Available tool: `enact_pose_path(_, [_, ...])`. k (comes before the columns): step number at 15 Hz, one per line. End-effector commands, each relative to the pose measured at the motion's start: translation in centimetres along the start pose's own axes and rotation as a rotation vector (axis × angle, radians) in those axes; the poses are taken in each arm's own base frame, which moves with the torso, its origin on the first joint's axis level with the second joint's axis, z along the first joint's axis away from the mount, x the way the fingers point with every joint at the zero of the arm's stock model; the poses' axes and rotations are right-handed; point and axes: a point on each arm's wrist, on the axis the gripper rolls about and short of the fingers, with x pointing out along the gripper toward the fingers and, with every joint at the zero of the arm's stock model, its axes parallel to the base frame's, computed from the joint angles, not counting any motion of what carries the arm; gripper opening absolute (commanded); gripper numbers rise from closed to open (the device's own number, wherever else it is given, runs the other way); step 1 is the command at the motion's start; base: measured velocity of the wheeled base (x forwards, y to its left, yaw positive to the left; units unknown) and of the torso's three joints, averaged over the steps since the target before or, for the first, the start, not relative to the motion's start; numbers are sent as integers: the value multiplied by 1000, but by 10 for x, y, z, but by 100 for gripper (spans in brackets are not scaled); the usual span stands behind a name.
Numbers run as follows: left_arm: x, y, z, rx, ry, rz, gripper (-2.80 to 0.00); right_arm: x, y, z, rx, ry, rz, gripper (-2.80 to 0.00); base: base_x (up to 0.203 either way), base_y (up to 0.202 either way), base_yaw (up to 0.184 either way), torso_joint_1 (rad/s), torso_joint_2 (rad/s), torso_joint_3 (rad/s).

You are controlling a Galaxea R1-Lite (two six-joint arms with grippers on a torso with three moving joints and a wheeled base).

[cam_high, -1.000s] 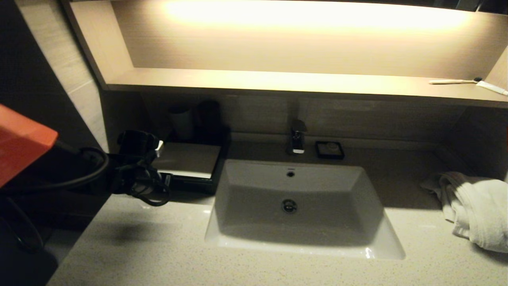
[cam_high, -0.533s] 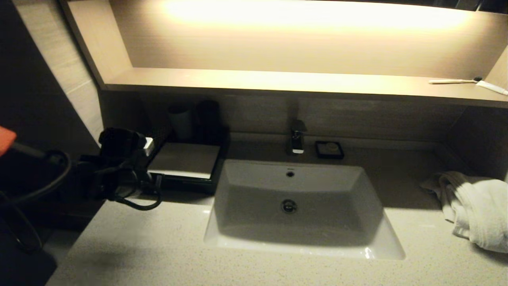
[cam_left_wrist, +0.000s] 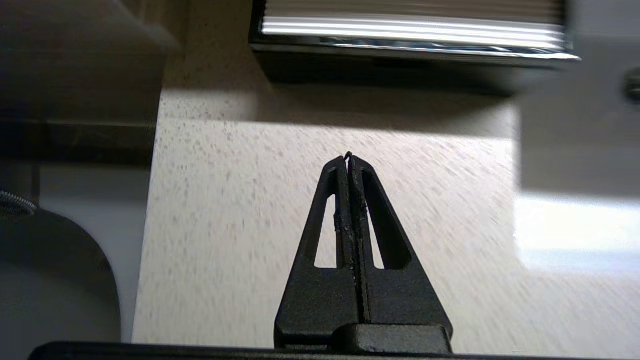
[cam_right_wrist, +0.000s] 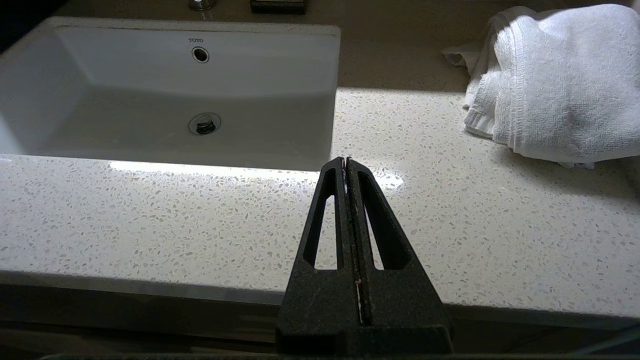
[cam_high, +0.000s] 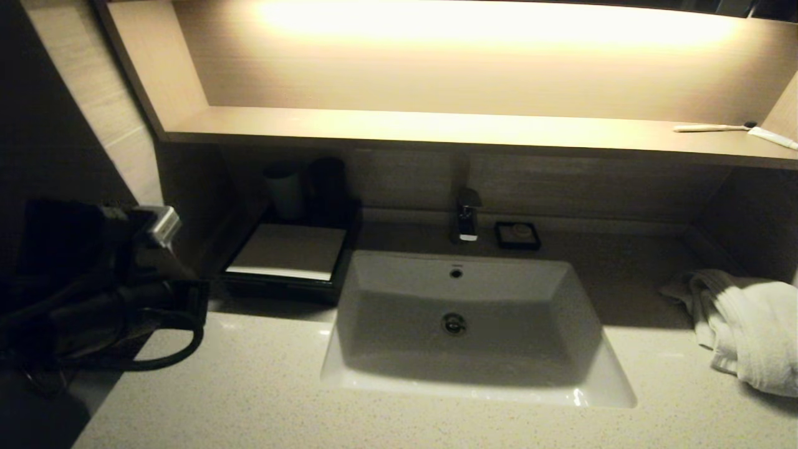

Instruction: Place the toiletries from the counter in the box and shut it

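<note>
The black box (cam_high: 283,259) sits on the speckled stone counter (cam_high: 262,386) at the back left corner, just left of the white rectangular basin (cam_high: 380,284), with its pale beige top panel facing up and its front shut flush; no drawer stands out from it. In the left wrist view the box's (cam_left_wrist: 415,45) glossy front edge lies beyond the fingertips, well apart from them, with bare counter (cam_left_wrist: 240,210) between. No wrapped sticks, sachet or small tube can be seen lying on the counter in any view.

The left gripper (cam_left_wrist: 348,156) hangs over the counter's left part, its two black fingers (cam_left_wrist: 325,210) pressed together along their whole length, with nothing between them. In the head view the left arm (cam_high: 106,280) shows as a dark mass of wrist and cable at the left edge, beside the counter's near left corner and clear of the box.

The right gripper (cam_right_wrist: 346,160) is parked low at the counter's front edge (cam_right_wrist: 150,220), to the right of the basin (cam_right_wrist: 165,95), its jaws likewise pressed tight with nothing held.

Behind the box stand a pale cup (cam_high: 285,190) and a dark round cup (cam_high: 328,181). A chrome tap (cam_high: 467,215) rises behind the basin, with a small black soap dish (cam_high: 517,235) just right of it. A white towel (cam_high: 748,330) is heaped at the counter's right end. On the lit wooden shelf (cam_high: 405,128) above, at the far right, lie a pale toothbrush (cam_high: 711,128) and a small tube (cam_high: 773,137)
</note>
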Motion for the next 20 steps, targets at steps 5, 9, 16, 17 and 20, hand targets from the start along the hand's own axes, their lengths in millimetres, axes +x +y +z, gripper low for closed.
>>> enact_pose_path(5, [-53,4,-43,30,-124,-7,-280,0,0,0,0,0,0,-280,0,0,0,0,0,0])
enact_pose_path(9, [-75,7,-57,25,-183,4,-280,0,0,0,0,2,0,-280,0,0,0,0,0,0])
enact_pose_path(16, [-132,15,-90,45,-360,53,-280,0,0,0,0,0,0,-280,0,0,0,0,0,0])
enact_pose_path(17, [-140,17,-95,48,-384,78,-280,0,0,0,0,0,0,-280,0,0,0,0,0,0])
enact_pose_path(20, [-156,19,-111,45,-458,117,-280,0,0,0,0,1,0,-280,0,0,0,0,0,0])
